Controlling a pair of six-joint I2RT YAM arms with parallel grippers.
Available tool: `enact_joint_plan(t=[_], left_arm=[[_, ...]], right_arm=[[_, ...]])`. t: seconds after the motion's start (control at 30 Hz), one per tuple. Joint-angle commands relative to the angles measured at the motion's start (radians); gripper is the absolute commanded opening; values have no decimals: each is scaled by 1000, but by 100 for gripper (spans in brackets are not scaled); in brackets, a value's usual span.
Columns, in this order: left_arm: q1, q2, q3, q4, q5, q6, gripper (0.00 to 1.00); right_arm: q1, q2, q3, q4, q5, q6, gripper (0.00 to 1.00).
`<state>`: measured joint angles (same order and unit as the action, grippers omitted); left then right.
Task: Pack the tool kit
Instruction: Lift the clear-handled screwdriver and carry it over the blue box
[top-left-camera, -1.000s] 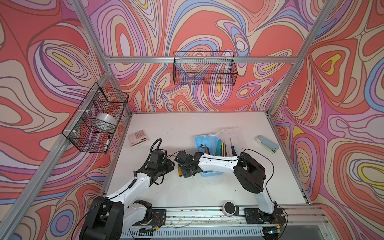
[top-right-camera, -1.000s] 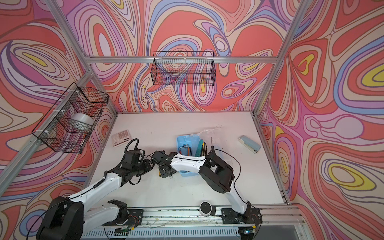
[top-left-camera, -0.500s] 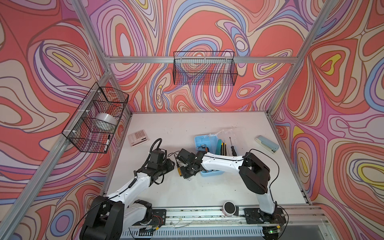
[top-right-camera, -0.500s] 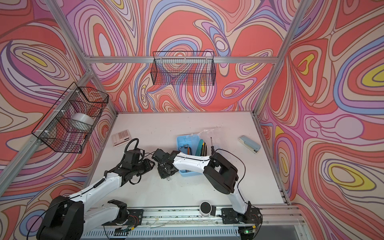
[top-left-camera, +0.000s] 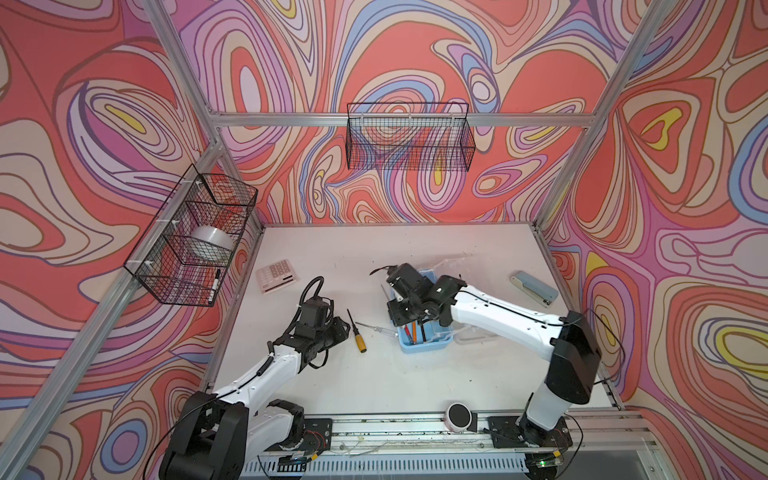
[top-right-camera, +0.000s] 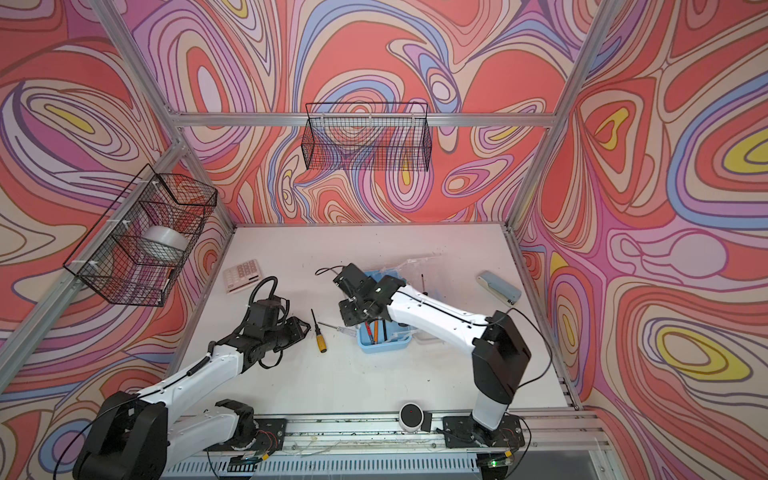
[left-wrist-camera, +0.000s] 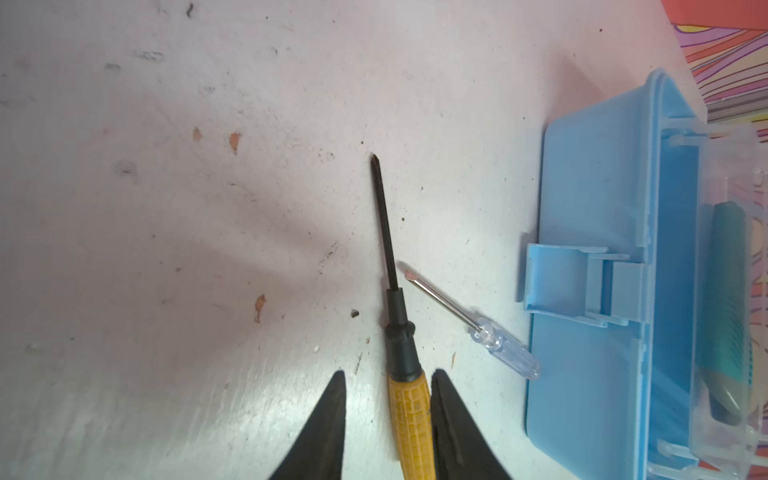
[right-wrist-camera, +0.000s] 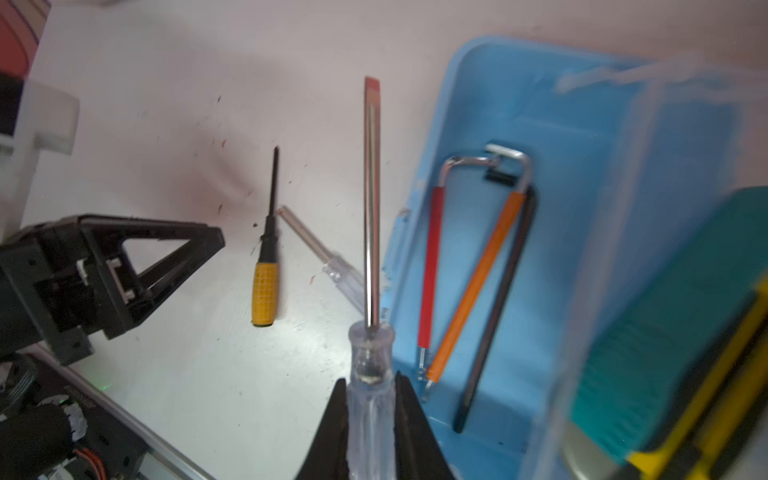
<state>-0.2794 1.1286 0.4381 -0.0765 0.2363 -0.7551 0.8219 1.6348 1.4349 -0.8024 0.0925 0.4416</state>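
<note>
my right claw is clamped on the clear handle of the flat-blade screwdriver, lifted off the table. its shaft runs parallel to the long side of the blue case and to the hex keys lying inside, but it hangs just outside the case wall on the left arm's side, so i judge a short sideways shift over that wall comes next. my left claw has its jaws apart and empty, with the yellow-handled screwdriver lying lengthwise in line between them
</note>
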Motion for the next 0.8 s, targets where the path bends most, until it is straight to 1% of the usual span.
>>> enact_joint_plan(t=[0.0,0.13,0.17,0.23,0.33,0.57,0.77], left_arm=[[-4,14,30,25,16,15,35],[-58,23,67,-2,-29,38,36],[-75,29,67,-9,-43,42,36],[-111,41,114,-19,-72,50,36],[-128,61,120,-4,-70,43,36],[-142,82,131,0,-74,41,36],[-148,83,136,-7,-78,42,36]], right_arm=[[-91,-82,-54,-97,134,-64,0],[-203,-168,-123,-119,159,-105,0],[-220,-183,-137,-125,170,-112,0],[-256,-212,-166,-134,194,-123,0],[-294,-241,-203,-132,211,-138,0],[-338,-268,-253,-115,216,-160,0],[-362,-267,-291,-79,191,-168,0]])
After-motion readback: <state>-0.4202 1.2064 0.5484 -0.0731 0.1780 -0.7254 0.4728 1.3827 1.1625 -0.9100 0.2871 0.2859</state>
